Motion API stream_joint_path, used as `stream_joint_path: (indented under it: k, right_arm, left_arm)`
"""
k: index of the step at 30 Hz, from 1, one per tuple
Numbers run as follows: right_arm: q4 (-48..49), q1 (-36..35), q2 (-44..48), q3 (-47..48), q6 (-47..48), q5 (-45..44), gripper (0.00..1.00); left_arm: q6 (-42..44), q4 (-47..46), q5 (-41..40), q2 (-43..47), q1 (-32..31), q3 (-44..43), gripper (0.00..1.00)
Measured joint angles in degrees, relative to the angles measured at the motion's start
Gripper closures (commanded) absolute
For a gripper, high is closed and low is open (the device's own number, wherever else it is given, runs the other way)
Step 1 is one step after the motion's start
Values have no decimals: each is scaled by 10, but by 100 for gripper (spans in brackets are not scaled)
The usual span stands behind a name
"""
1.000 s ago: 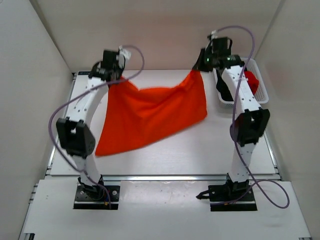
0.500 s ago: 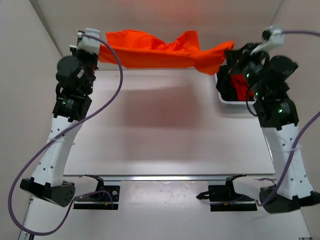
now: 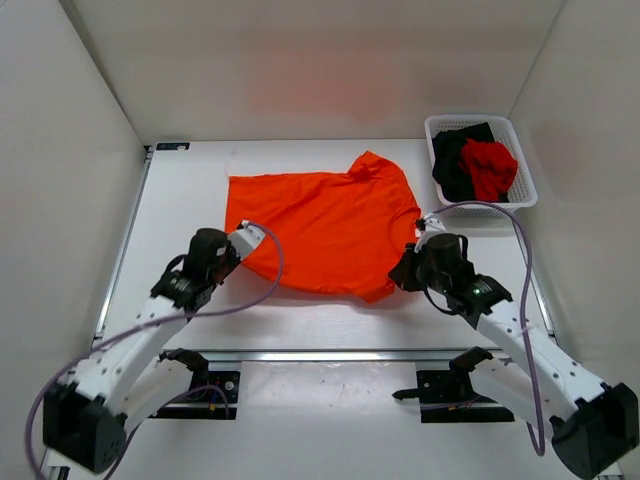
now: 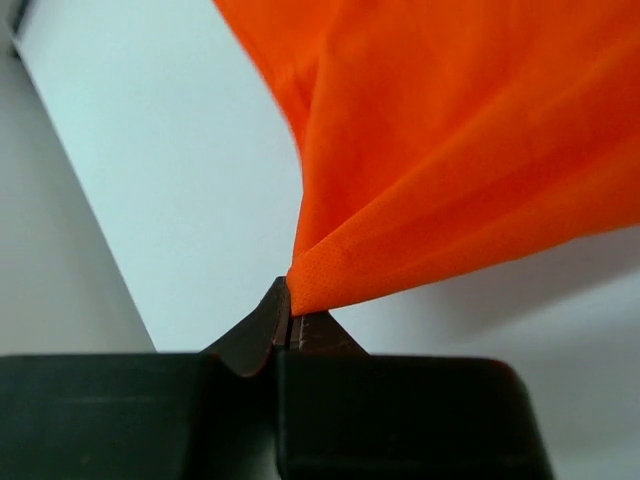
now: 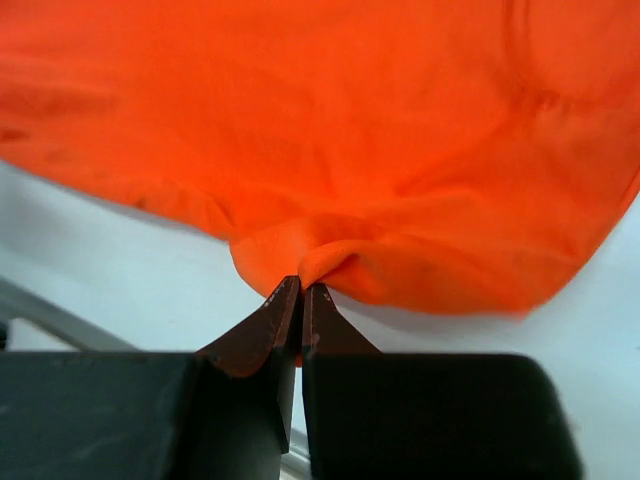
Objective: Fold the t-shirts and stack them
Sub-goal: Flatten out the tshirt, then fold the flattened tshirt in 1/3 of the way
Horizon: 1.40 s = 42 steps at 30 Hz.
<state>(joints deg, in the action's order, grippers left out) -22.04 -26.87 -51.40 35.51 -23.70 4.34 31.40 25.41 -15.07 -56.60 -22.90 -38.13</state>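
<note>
Orange t-shirt [image 3: 320, 225] lay spread on the tabletop [image 3: 180, 200].
Left hand [image 4: 290, 318] and right hand [image 5: 301, 300] each pinched its near edge.

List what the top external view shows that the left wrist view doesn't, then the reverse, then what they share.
Only the top external view: the full outline of the orange t-shirt spread across the table, the white basket at the far right holding the black t-shirt and the red t-shirt, and the right arm at the shirt's near right corner.
Only the left wrist view: the left fingers close up, pinched shut on a bunched edge of the cloth.
Both: orange cloth over the pale tabletop.
</note>
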Motion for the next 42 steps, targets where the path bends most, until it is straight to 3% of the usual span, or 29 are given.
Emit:
stream_joint_path:
  k: [6, 11, 15, 25, 32, 42]
  right_arm:
    - [-34, 11, 92, -13, -33, 22, 100]
    - [-65, 48, 111, -16, -35, 53, 100]
    - [-50, 50, 69, -17, -30, 80, 100]
    - [37, 87, -198, 91, 27, 103, 100]
    - [76, 105, -299, 183, 67, 110, 100]
    - [88, 114, -371, 202, 75, 117, 100]
  left_arm:
    - [7, 53, 7, 174, -28, 32, 100]
    - [19, 99, 0, 225, -10, 90, 100]
    - [16, 137, -11, 234, -5, 115, 100]
    - [-28, 120, -37, 148, 38, 116, 100]
    - [-26, 69, -76, 112, 38, 116, 99]
    - [-12, -3, -86, -65, 62, 91, 98]
